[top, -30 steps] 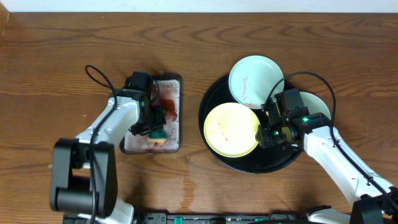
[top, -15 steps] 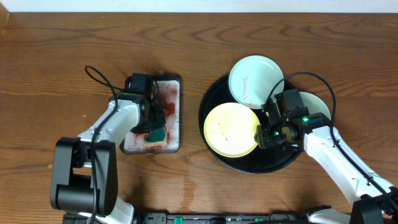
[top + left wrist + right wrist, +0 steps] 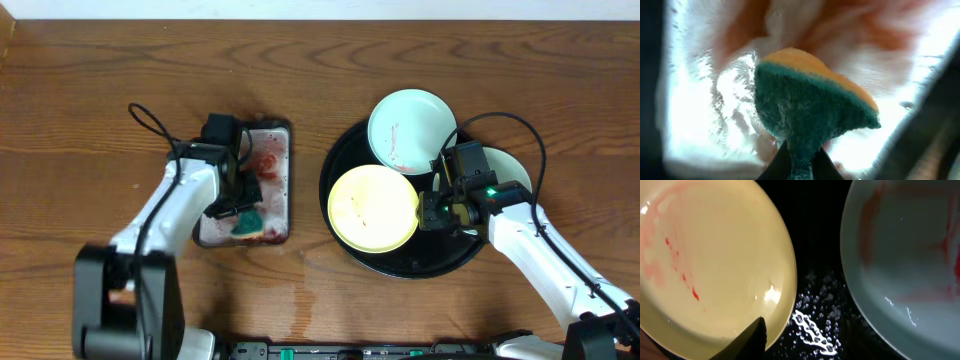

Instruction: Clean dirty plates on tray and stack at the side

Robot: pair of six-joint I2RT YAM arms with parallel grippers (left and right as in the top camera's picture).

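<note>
A: Where is the left hand (image 3: 243, 205)?
B: Left of the round tray (image 3: 335, 160), over the small rectangular tray (image 3: 278, 190) of reddish suds, pinched tight on a green-and-yellow sponge (image 3: 810, 105).
A: And the plates?
B: The yellow plate (image 3: 372, 207) lies in the round tray's left half, streaked red. A mint plate (image 3: 410, 130) sits at its top edge, streaked too. Another mint plate (image 3: 512, 165) is at its right rim, partly under the arm.
A: The right hand (image 3: 428, 212)?
B: At the yellow plate's right rim, inside the round tray. One finger (image 3: 747, 337) shows there, but whether it grips I cannot tell.
</note>
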